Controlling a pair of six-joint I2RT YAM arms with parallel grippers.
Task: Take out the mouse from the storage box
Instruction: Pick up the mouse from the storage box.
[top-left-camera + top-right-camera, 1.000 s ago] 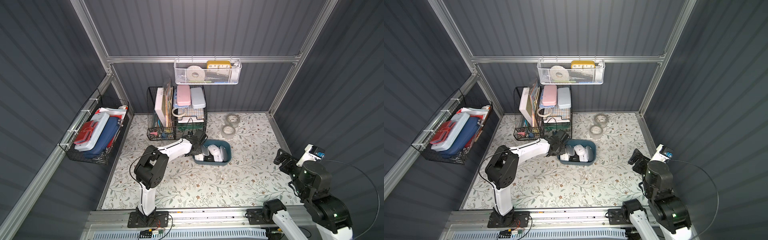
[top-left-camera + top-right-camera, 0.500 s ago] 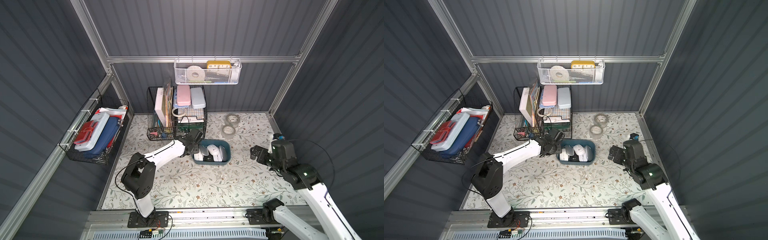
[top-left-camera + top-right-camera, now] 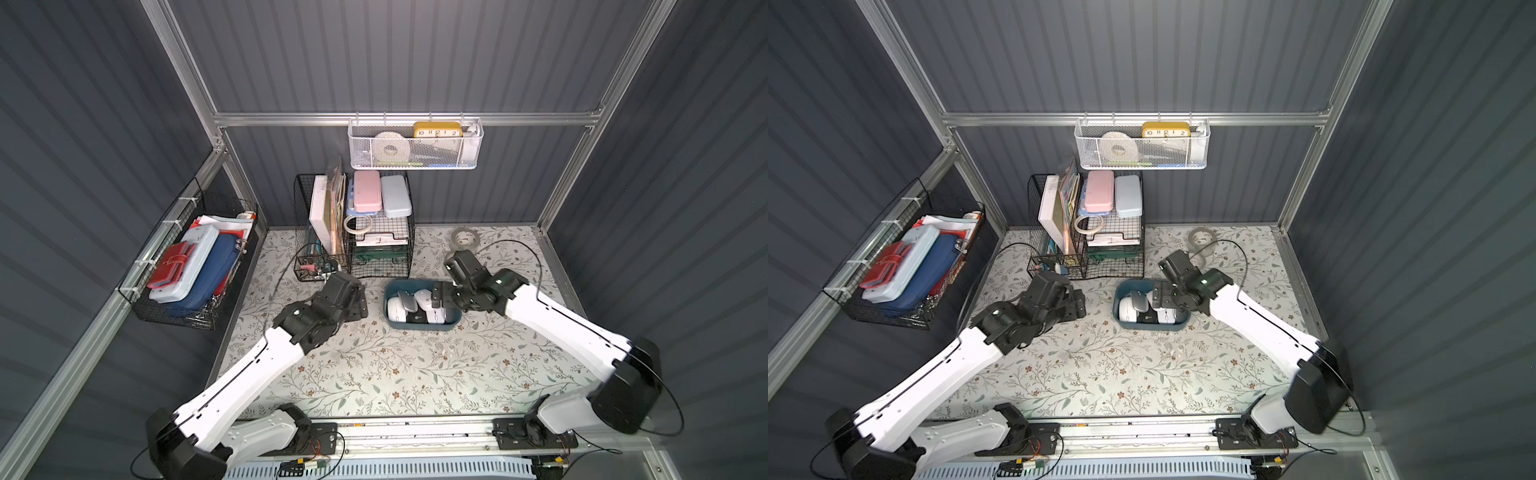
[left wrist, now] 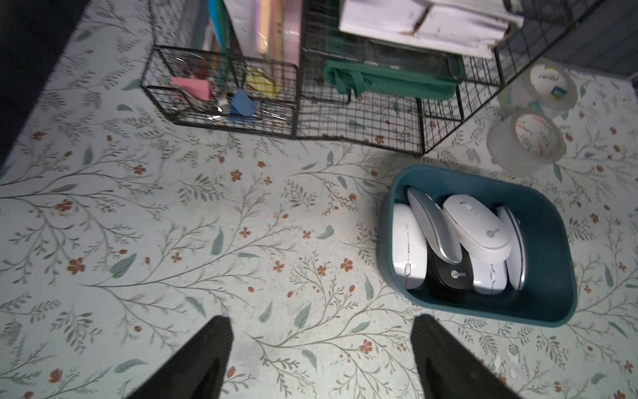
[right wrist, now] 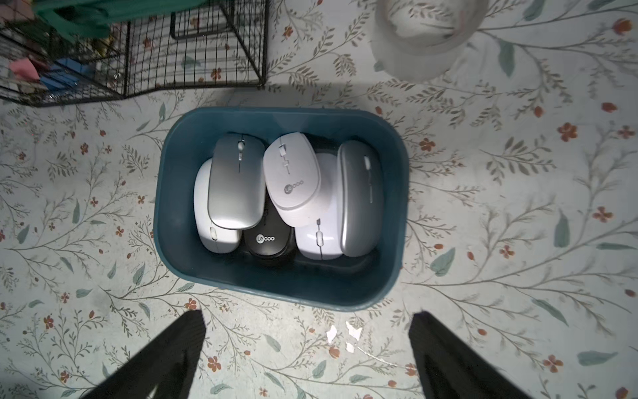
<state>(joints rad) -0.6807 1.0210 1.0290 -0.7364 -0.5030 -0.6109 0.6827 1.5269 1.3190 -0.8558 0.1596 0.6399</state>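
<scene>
I have the box [image 5: 165, 214] on the mat [image 3: 395, 374], a little toward 1 o'clock from the mat's centre in both top views. The rack [image 3: 380, 259] stands just at its 11 o'clock and two tape rolls [image 4: 528, 141] lie near its 1 o'clock. Every mouse I can count, six, lies inside the box. A silver mouse [image 5: 234, 186] and a white mouse [image 5: 293, 179] rest on top. A black mouse [image 5: 269, 241] is in the middle beneath them, and a second silver one stands on edge against the 3 o'clock wall. My left gripper [image 4: 322, 323] sits at the box's 9 o'clock, apart from it, over bare mat. Its jaws are spread wide with nothing between them. My right gripper [image 5: 307, 316] comes in from 3 o'clock and hangs over that end of the box. Its jaws are also spread wide and hold nothing. Its fingertips [image 5: 193, 321] are above the rim.
</scene>
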